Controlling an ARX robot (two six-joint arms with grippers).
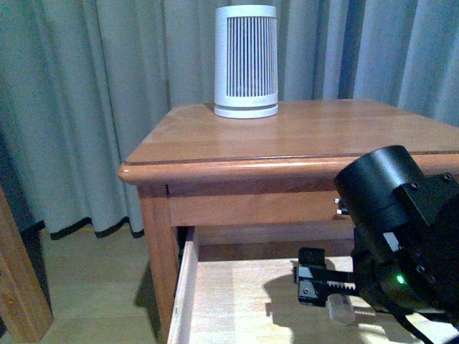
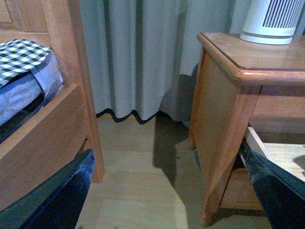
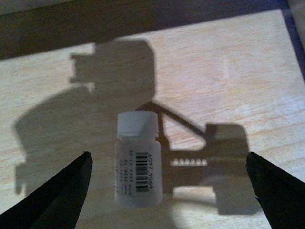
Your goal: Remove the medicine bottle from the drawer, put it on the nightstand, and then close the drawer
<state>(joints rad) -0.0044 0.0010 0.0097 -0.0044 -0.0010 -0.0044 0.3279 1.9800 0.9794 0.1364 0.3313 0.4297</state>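
Right hand [image 3: 167,188] held wide open, empty, over medicine bottle [image 3: 137,162] lying off-centre beneath it in drawer [image 3: 228,71]; bottle could be rolled aside if struck by one finger first.

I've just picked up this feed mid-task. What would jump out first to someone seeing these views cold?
First is the small white medicine bottle, lying on the pale floor of the open drawer. It sits between the wide-open fingers of the right gripper, under hard shadows. Next is the tall white slatted device, standing at the back of the nightstand top.
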